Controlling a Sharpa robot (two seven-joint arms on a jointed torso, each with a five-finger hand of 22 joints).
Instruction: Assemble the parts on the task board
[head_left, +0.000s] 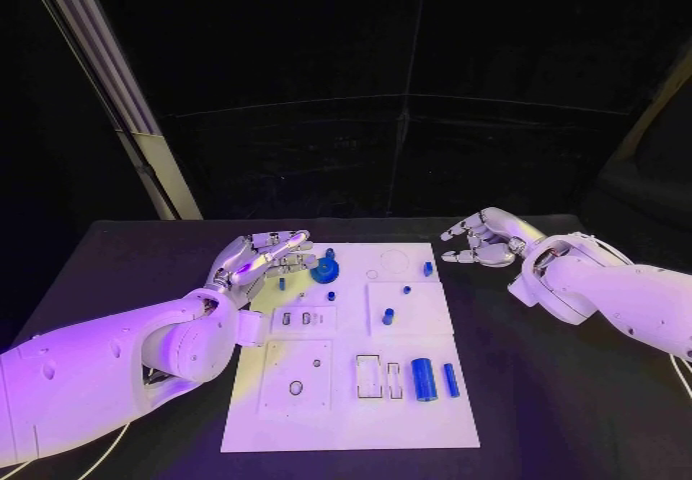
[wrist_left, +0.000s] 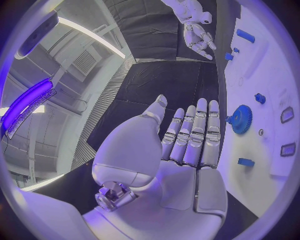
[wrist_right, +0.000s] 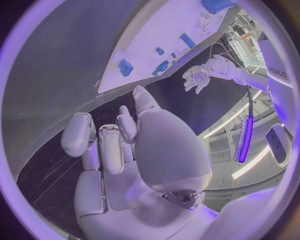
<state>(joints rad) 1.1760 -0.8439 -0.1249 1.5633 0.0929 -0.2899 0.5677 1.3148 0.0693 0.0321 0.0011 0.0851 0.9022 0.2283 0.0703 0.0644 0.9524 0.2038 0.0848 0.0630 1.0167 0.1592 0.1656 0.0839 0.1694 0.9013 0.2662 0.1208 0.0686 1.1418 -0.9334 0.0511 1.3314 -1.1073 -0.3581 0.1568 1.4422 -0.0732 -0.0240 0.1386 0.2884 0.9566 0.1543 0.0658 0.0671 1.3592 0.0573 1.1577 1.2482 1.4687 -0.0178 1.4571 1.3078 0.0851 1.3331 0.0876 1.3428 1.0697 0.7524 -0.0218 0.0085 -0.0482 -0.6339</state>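
Starting nearest the robot: the task board (head_left: 346, 420) sits in the middle of the black table (head_left: 548, 420), and on its near half, around 5 o'clock from the board's centre, lie a fat blue cylinder (head_left: 424, 379) and a slimmer blue pin (head_left: 450, 380) just beside it. Both have their long axis pointing straight away from the robot, 6 to 12 o'clock. Neither hand is close to them.

Bit further out, a short blue peg (head_left: 387, 317) stands near the board's middle, with a couple of tiny blue bits beyond it that I can't really make out.

Then the far left corner is where it gets interesting: the blue gear (head_left: 326, 269) sits on the board there, and the left hand (head_left: 267, 256) hovers just beside it, off the gear's 9 o'clock side. In the left wrist view the hand's fingers (wrist_left: 199, 135) are straight and pressed side by side, palm bare, holding nothing, with the gear lying just off the fingertips.

The right hand (head_left: 485, 240) is out past the board's far right corner, over bare table, fingers loosely curled but apart, nothing in it.

So my guess is that the small blue block at the board's far right edge is next, and the right hand is clearly the nearer one. It'd need to shift toward 9 o'clock to get fingers around it.
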